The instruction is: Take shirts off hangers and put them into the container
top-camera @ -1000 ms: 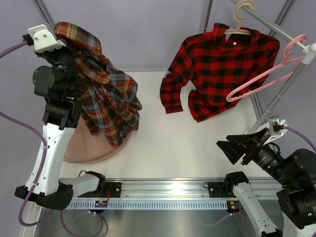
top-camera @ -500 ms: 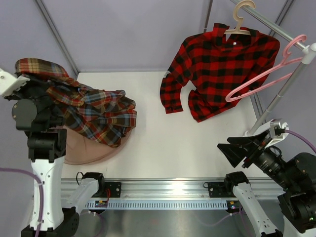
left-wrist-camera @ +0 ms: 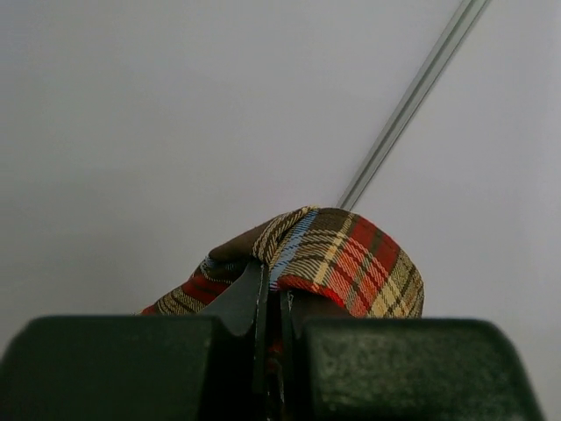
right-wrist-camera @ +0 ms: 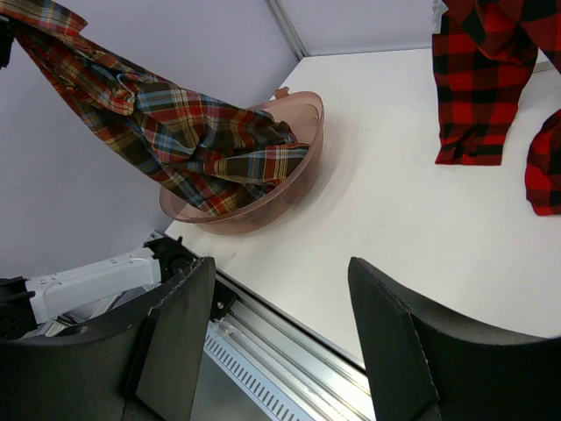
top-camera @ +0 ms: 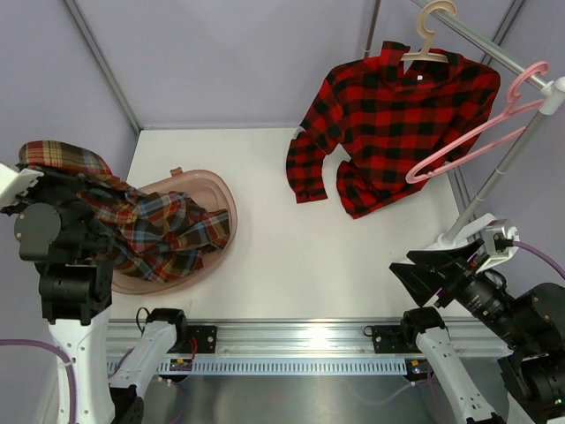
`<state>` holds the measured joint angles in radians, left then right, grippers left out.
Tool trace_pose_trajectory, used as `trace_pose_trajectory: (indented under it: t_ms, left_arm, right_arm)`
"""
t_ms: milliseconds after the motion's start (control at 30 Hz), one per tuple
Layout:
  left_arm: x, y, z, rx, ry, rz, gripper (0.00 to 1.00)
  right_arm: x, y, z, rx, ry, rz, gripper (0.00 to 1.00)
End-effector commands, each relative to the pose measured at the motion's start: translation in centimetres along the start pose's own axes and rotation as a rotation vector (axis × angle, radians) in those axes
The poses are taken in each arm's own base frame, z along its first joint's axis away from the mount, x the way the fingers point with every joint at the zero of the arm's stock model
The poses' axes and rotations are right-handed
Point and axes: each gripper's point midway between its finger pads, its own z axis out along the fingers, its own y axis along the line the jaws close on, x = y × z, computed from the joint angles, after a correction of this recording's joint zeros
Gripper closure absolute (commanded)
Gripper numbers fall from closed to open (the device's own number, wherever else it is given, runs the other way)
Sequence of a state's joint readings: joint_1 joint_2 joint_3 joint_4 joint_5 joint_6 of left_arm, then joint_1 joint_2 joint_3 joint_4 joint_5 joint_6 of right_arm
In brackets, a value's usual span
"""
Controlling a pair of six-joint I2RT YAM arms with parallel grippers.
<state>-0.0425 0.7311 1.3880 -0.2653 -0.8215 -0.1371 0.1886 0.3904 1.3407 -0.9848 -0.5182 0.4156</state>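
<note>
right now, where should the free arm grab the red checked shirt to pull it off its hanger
Probably the shoulder fabric beside the collar of the red shirt, approached from the near side. It hangs flat, front facing that way, on the beige hanger, and that fabric drapes over the hanger's arm, so it should slip off.

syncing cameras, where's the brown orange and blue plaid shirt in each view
top external: brown, orange and blue plaid shirt at left, draping into the translucent pinkish-brown plastic basin.
left wrist: centre bottom, pinched by the left gripper.
right wrist: upper left, trailing into the basin, the shared landmark; left wrist lacks it.
</note>
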Motion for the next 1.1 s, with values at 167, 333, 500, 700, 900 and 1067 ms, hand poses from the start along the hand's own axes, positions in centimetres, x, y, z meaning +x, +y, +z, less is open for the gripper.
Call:
trace_pose_trajectory:
  t_ms: [167,333,500,700,900,1067]
  left_arm:
    - [19.0,-5.5,-1.2,0.197,0.613,0.118,1.00]
    - [30.6,-4.9,-7.0,0.262,0.977,0.083,1.00]
    - [33.5,-3.6,-11.3,0.289,1.080,-0.050,1.00]
    - [37.6,0.5,-13.9,0.136,1.201,-0.065,1.00]
    - [38.8,2.2,-14.3,0.052,1.223,-0.089,0.77]
    - [33.3,1.7,-11.4,0.086,1.015,-0.075,0.26]
  right_arm:
    - [0.0,1.1,-0.5,-0.050,-0.019,0.008,0.29]
    - [-0.4,1.7,-1.4,-0.049,-0.030,-0.014,0.29]
    - [-0.1,1.8,-1.8,-0.044,-0.031,-0.015,0.28]
    - [0.2,2.2,-2.6,-0.054,-0.045,-0.014,0.28]
    - [-0.1,2.5,-3.3,-0.044,-0.063,-0.027,0.27]
    - [-0.1,2.5,-3.4,-0.040,-0.062,-0.027,0.26]
